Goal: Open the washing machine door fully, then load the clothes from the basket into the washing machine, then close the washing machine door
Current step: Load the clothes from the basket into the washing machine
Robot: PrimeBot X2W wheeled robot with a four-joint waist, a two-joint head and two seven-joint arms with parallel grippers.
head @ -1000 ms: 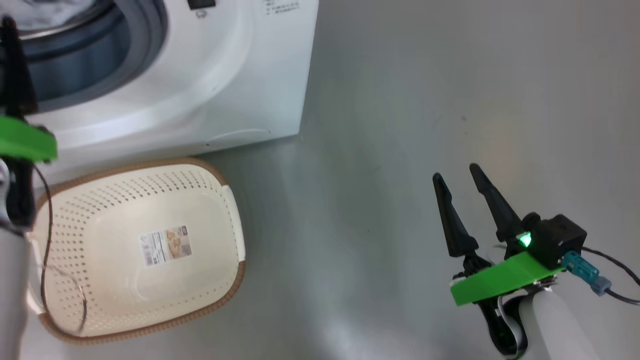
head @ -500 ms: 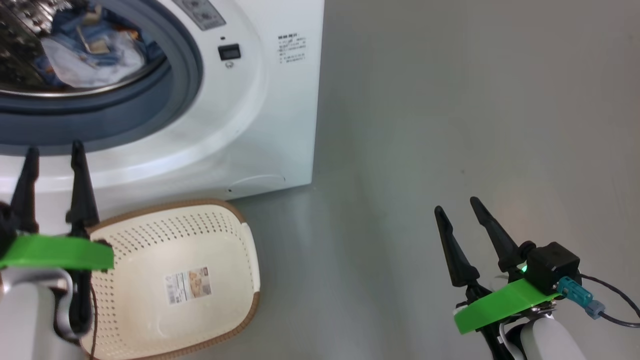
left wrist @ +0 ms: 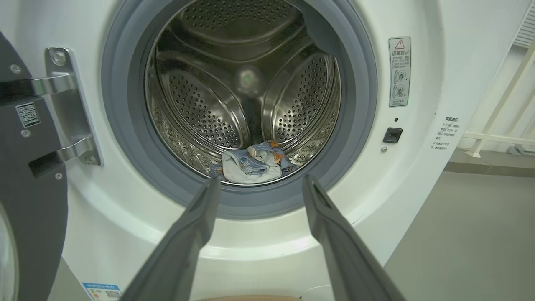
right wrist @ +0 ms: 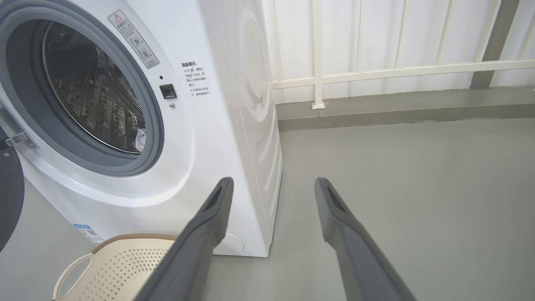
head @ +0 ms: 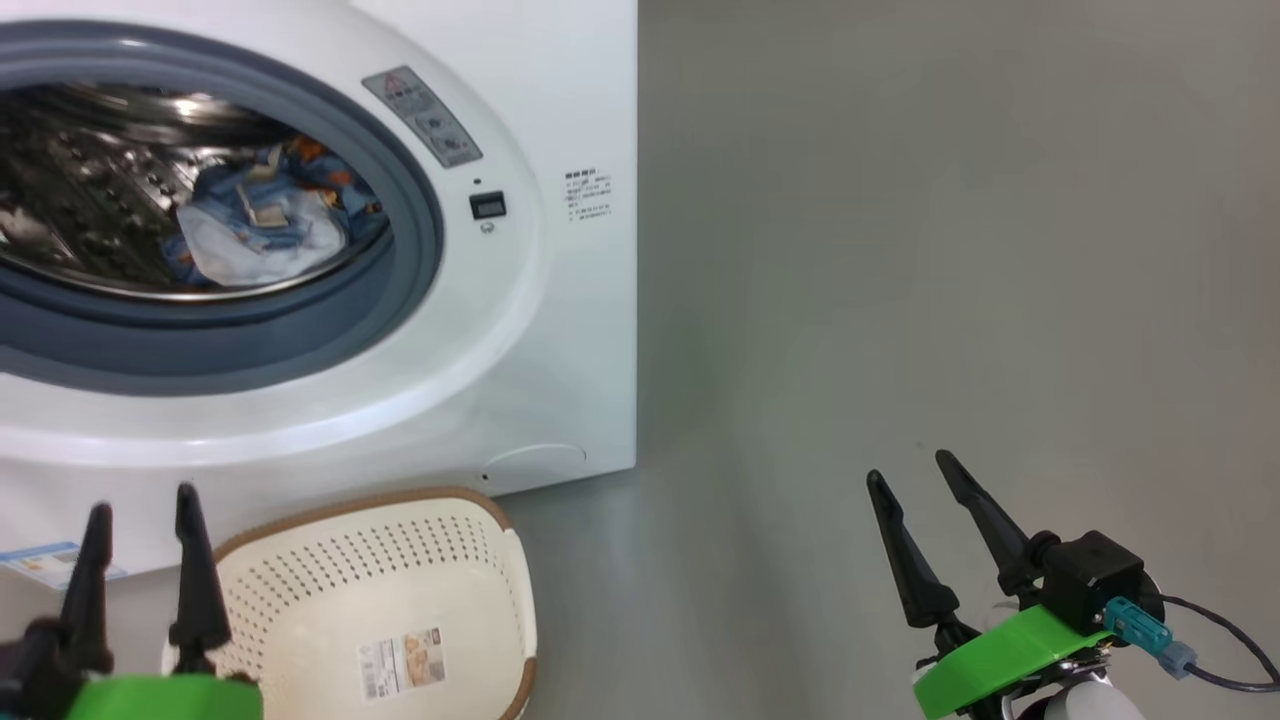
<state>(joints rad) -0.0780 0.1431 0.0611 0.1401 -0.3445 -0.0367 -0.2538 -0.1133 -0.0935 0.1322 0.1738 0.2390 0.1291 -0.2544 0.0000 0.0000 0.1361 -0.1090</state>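
A plain grey floor (head: 900,250) fills the right half of the head view, and a white railing (right wrist: 376,71) runs across the top of the right wrist view. The washer (head: 560,330) takes the upper left of the head view. Its door (left wrist: 29,200) stands open, at the left edge of the left wrist view, hung on a metal hinge (left wrist: 67,108). The clothes (head: 260,225) lie bunched at the bottom of the drum (left wrist: 246,83), inside the grey-blue seal (head: 420,230). The basket (head: 350,500) sits on the floor at the lower left, just in front of the washer, with a sticker (head: 402,662) on its bare bottom. The left gripper (head: 142,502) is at the lower left corner beside the basket, fingers spread and holding nothing. The right gripper (head: 910,468) is at the lower right above bare floor, also spread and empty.
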